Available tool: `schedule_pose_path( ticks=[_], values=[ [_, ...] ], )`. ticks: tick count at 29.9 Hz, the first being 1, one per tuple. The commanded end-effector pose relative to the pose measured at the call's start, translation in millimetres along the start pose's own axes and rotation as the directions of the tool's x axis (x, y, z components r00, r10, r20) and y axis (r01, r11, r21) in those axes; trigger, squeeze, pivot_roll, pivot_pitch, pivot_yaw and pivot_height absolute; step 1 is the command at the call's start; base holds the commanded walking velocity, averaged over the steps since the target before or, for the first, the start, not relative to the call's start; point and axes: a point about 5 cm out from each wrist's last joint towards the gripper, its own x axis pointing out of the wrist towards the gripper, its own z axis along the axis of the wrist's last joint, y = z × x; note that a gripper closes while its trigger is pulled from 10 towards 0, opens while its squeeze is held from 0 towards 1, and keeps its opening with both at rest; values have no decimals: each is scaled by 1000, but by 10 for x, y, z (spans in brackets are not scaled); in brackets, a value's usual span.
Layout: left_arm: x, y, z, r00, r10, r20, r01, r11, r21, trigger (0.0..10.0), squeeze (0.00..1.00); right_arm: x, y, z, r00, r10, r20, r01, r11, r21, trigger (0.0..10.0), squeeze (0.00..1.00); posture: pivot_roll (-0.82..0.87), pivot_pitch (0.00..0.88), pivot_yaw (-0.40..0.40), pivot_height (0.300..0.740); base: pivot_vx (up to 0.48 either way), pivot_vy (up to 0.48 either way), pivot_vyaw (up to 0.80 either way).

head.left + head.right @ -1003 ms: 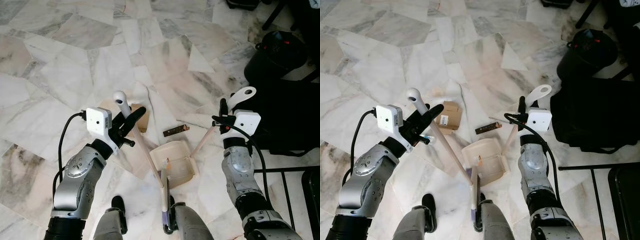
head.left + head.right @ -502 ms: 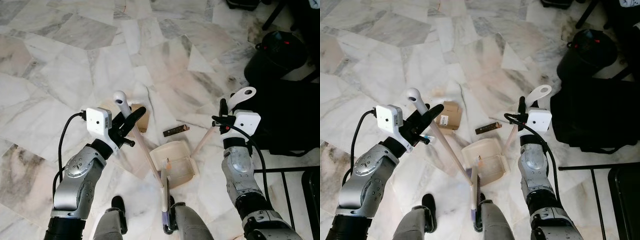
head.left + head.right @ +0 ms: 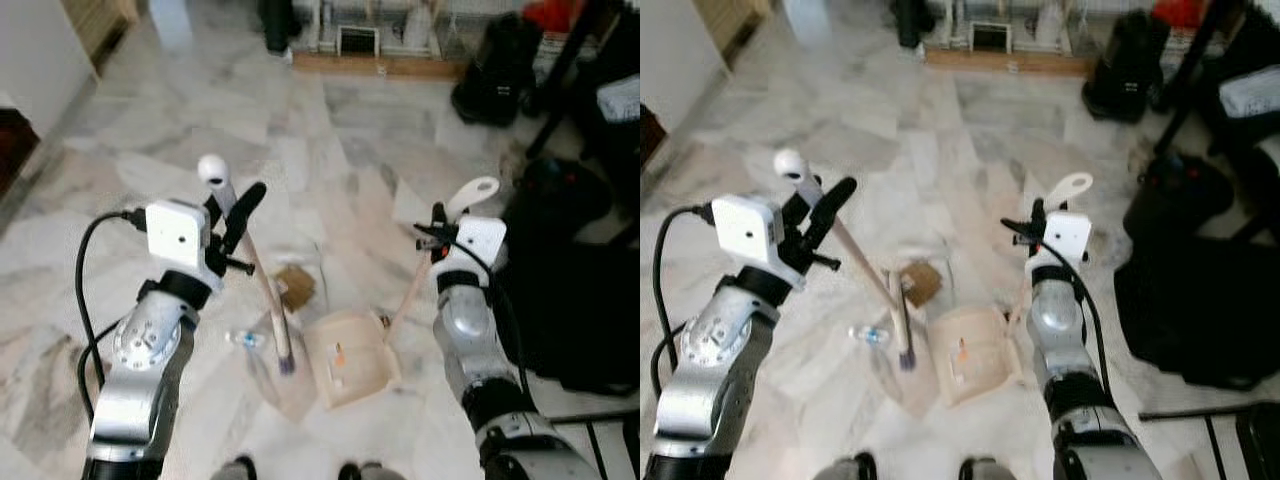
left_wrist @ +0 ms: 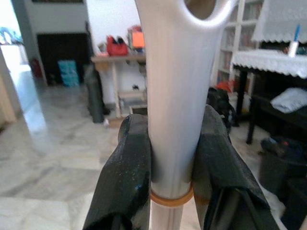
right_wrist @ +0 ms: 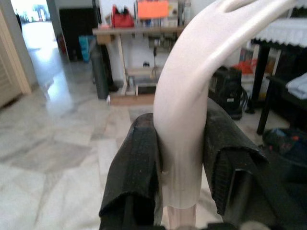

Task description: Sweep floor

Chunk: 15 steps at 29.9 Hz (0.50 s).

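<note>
**Broom and dustpan gripped near the handle tops**

The broom (image 3: 262,290) is clamped by the left gripper (image 4: 168,143) just under its handle tip, with the brush end far below on the floor. The dustpan (image 3: 352,355) handle is clamped likewise by the right gripper (image 5: 180,158). Both are judged light, stiff and smooth, so a lower hold would be steadier. The finger contact is shown in the wrist views; the cardboard scrap (image 3: 921,281) beside the brush is shown in the head views.

Two robot grippers, left (image 3: 232,215) and right (image 3: 437,228), are showing above a marble floor (image 3: 340,140) on which one broom (image 3: 250,262), one dustpan (image 3: 350,356), one piece of cardboard (image 3: 294,285) and one small plastic bottle (image 3: 244,339) are lying or standing.
</note>
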Motion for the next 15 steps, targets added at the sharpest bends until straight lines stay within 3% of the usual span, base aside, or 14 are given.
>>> schedule_pose_path(
  ticks=[1,10,15],
  values=[
    [24,34,130,998,16,58,-19,999,39,10000,0,21,19,92,999,-1,39,0,1000,12,10000,0,15,3,-28,740,0,0,0],
    [65,136,201,994,58,89,-64,996,69,10000,0,34,14,158,998,-44,47,41,997,63,10000,0,12,0,-11,740,0,0,0],
    [44,244,241,988,109,107,-123,984,133,10000,0,25,47,191,998,-35,51,32,997,68,10000,0,18,0,-10,740,0,0,0]
  ],
)
